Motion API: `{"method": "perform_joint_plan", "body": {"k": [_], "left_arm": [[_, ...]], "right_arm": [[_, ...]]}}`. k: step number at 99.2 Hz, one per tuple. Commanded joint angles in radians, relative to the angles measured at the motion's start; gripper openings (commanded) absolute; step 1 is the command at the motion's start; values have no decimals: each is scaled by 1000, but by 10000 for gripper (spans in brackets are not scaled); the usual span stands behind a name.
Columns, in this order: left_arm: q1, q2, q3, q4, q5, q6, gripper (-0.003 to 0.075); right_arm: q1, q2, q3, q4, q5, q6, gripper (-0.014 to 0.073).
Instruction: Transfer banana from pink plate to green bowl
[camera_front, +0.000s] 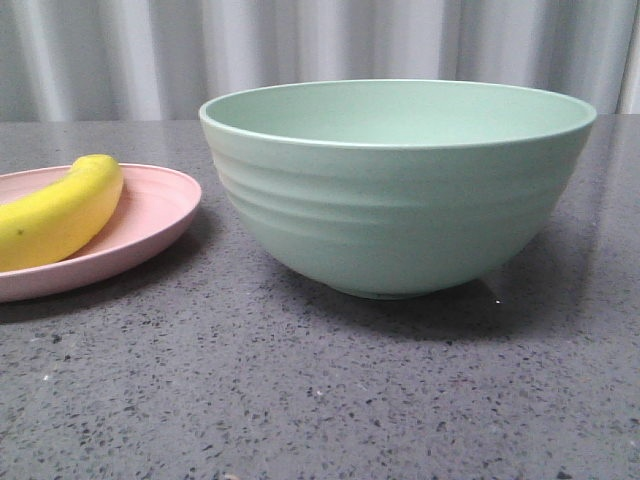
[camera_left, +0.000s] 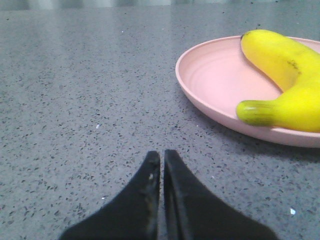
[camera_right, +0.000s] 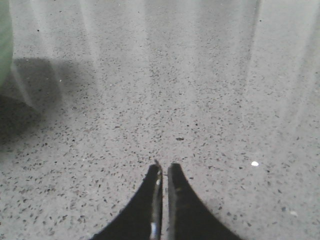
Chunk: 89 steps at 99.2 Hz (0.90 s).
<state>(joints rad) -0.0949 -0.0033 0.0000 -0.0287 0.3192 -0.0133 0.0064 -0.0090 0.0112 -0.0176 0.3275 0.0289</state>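
The yellow banana (camera_front: 62, 212) lies on the pink plate (camera_front: 160, 215) at the left of the front view. To its right stands the big green bowl (camera_front: 400, 200), nothing visible inside it. Neither gripper shows in the front view. In the left wrist view my left gripper (camera_left: 162, 154) is shut and holds nothing, low over the worktop, short of the pink plate (camera_left: 210, 80) with the banana (camera_left: 285, 75), its greenish stem end toward the camera. My right gripper (camera_right: 164, 166) is shut and bare over the counter; a sliver of the green bowl (camera_right: 4, 45) shows at the frame's edge.
Everything rests on a grey speckled stone worktop (camera_front: 300, 400). A pale pleated curtain (camera_front: 300, 50) closes off the back. The bowl's shadow (camera_right: 30, 100) falls on the counter in the right wrist view.
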Motion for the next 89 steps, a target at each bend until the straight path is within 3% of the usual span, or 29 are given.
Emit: {"method": "perform_joint_plan", "body": {"k": [1,89], "left_arm": [[-6,-30,11,-2,-60,1,-20],[-6,-30,11,29,-67,1,-20]], "right_arm": [[-5,-25,20,-18,-22,-6,-71],[-5,-25,20,-18,-22,-6,-71]]}}
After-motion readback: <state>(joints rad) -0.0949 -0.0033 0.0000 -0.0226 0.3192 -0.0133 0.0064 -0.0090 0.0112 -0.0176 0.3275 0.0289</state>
